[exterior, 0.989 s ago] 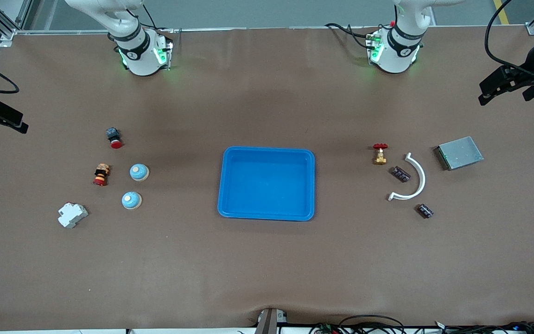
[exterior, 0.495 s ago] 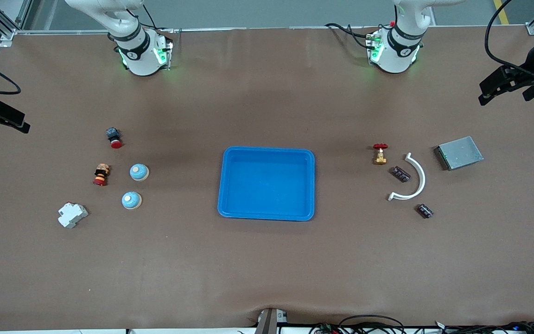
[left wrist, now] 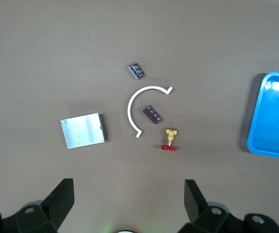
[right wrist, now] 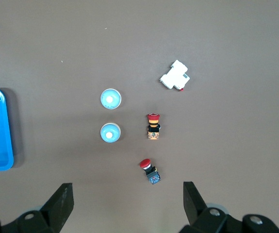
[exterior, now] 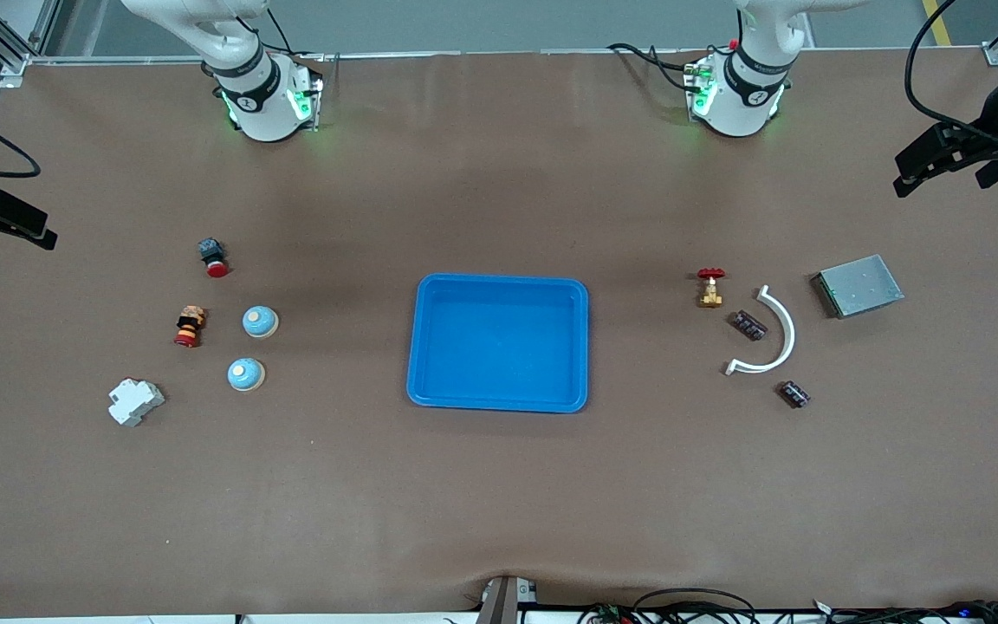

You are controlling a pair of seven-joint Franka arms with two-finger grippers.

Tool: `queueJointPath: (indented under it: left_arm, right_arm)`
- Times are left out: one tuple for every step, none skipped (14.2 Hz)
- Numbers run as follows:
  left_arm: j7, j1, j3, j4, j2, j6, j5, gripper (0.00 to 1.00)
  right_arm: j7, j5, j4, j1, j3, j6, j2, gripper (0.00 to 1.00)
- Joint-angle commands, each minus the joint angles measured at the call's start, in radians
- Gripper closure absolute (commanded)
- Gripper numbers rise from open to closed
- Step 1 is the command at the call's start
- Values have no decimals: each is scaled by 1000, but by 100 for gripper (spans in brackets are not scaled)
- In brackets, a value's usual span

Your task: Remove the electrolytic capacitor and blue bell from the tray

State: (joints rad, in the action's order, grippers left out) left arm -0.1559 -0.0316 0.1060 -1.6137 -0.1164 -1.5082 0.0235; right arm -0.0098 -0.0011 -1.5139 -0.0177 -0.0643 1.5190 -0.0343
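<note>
On the brown table [exterior: 499, 503], toward my right arm's [exterior: 261, 104] end, I see five small parts. A push button with a dark body and red cap [exterior: 213, 257] [right wrist: 150, 172] lies farthest from the front camera. Nearer lies a second button, banded red, black and orange [exterior: 189, 327] [right wrist: 153, 126]. Nearest of the five sits a white circuit breaker [exterior: 135, 402] [right wrist: 174, 76].

Toward my left arm's [exterior: 737, 95] end stands a brass valve with a red handwheel [exterior: 710, 287] [left wrist: 169, 140]. Beside it lies a white curved strip [exterior: 787, 329] [left wrist: 129, 108], apart from it. A flat grey metal box [exterior: 859, 285] [left wrist: 82, 130] lies closer to the table's end.
</note>
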Motion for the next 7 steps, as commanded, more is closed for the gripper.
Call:
queueJointPath:
  left_arm:
    - [-10,-7,4,-14,-20,-9,-16,0]
    - [-10,-8,4,-12,-20,-9,-16,0]
    - [-10,-7,4,-11,-20,-7,-16,0]
    - [-10,-7,6,-8,-20,-7,-16,0]
    - [-8,-7,6,-5,-19,-7,-17,0]
    - [-7,-5,7,-5,-19,-7,-19,0]
    - [-4,-5,7,-5,-17,-7,-20,0]
  right_arm:
    - [-10,0,-26,-11,9,13,24,0]
    - [-9,0,-26,-10,9,13,24,0]
    - [-9,0,-28,-8,9,13,22,0]
    - [-7,0,-28,-7,9,13,22,0]
    - [-4,0,-28,-4,9,13,22,0]
    - [-1,0,-28,-2,9,15,22,0]
    - [-1,0,-28,-1,9,15,22,0]
